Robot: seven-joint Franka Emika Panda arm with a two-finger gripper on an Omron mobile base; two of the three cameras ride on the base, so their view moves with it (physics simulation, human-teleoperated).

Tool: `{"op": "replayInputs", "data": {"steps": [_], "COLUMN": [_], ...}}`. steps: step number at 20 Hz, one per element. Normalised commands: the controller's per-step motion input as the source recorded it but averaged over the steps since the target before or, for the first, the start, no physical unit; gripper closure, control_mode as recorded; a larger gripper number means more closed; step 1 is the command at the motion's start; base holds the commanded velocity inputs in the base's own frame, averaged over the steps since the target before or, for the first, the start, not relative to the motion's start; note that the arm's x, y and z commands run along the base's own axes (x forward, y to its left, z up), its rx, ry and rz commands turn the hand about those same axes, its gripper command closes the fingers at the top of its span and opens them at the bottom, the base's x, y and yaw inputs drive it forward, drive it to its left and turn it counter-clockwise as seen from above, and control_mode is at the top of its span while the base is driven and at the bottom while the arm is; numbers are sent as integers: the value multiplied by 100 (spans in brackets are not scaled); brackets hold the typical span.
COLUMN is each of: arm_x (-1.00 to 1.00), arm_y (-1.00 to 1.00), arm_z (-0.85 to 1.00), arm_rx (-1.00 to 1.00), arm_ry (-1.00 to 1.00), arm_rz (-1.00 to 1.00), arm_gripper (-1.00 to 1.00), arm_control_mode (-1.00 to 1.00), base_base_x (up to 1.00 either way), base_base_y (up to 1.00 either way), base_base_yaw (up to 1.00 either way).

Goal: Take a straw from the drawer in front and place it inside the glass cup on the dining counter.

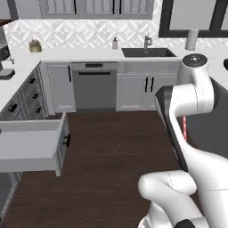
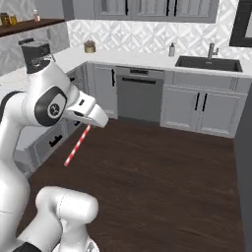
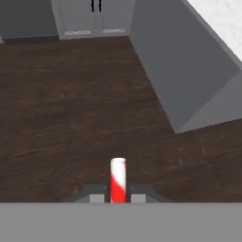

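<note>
Glossy white rounded arm [image 2: 44, 103] segments, dark grey joint bands, round grey-ringed cap, tapered white wrist.

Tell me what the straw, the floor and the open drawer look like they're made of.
Straw: likely paper or plastic, matte, red and white stripes, no shine.
Floor: dark wood planks or wood-look laminate, visible grain, low sheen.
Drawer: flat grey painted panels, matte, dark handle possibly metal. Everything is rendered, so these are looks only.
</note>
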Motion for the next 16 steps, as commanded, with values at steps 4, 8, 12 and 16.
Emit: {"op": "replayInputs", "data": {"steps": [4, 8, 12, 16], "arm_x": [0, 0, 0, 0], "arm_y": [0, 0, 0, 0], "arm_z": [0, 0, 0, 0], "arm_rx": [0, 0, 0, 0], "arm_ry": [0, 0, 0, 0], "arm_rz": [0, 0, 0, 0], "arm_gripper": [100, 100, 100, 100], "arm_control_mode": [100, 100, 100, 100], "base_base_x": [11, -1, 4, 22], "base_base_y": [-98, -100, -100, -100], "base_base_yaw": [-37, -32, -23, -13]}}
